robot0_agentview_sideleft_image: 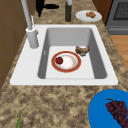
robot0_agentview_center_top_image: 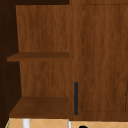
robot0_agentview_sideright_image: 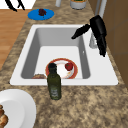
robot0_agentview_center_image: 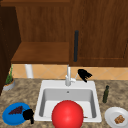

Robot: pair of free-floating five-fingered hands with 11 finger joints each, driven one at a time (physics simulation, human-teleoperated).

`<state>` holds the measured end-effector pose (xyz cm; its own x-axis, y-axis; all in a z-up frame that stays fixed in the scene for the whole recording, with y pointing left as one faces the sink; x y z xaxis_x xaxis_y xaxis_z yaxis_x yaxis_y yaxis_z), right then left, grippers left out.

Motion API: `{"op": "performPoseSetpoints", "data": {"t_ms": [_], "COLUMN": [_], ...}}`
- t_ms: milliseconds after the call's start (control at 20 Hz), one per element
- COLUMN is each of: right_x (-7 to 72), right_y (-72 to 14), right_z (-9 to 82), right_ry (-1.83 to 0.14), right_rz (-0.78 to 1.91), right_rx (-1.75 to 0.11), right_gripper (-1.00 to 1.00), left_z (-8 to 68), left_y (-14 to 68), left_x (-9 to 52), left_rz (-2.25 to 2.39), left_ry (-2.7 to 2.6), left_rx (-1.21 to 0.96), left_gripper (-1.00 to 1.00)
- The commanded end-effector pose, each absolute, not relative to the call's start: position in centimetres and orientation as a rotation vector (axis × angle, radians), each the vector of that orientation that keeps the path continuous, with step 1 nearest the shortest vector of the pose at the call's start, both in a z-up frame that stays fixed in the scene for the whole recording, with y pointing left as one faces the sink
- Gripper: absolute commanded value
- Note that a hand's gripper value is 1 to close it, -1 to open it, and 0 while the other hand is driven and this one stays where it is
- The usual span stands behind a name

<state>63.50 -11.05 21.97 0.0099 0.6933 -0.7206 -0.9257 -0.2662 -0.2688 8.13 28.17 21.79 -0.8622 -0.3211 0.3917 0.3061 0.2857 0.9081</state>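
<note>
Right hand (robot0_agentview_center_image: pixel 84 74) hovers just beside the faucet (robot0_agentview_center_image: pixel 68 76), at 3 o'clock of it in the front view, fingers straight and loosely spread, holding nothing. In the right side view the thumb points out over the sink basin (robot0_agentview_sideright_image: pixel 60 42). Faucet stands at the sink's 12 o'clock rim. To do this well: keep fingers flat, meet the lever squarely, push slow.

Left hand (robot0_agentview_center_image: pixel 28 115) idles by the blue plate (robot0_agentview_center_image: pixel 11 117), approx 3 o'clock; can't tell its fingers.

Olive bottle (robot0_agentview_sideright_image: pixel 54 82): no readable label or writing anywhere.
</note>
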Motion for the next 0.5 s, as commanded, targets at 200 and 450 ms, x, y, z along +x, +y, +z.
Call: {"op": "performPoseSetpoints", "data": {"t_ms": [200, 450], "right_x": [60.1, 57.2], "right_y": [-10.9, -10.6], "right_z": [23.3, 23.3], "right_ry": [0.189, 0.113], "right_rz": [1.572, 1.579], "right_rx": [-0.817, -0.756], "right_gripper": [-1.0, -1.0], "left_z": [21.8, 21.8], "left_y": [28.2, 28.2], "left_x": [8.1, 8.1], "left_rz": [-1.617, -1.617], "left_ry": [-2.05, -2.05], "left_rx": [0.013, 0.013], "left_gripper": [0.0, 0.0]}}
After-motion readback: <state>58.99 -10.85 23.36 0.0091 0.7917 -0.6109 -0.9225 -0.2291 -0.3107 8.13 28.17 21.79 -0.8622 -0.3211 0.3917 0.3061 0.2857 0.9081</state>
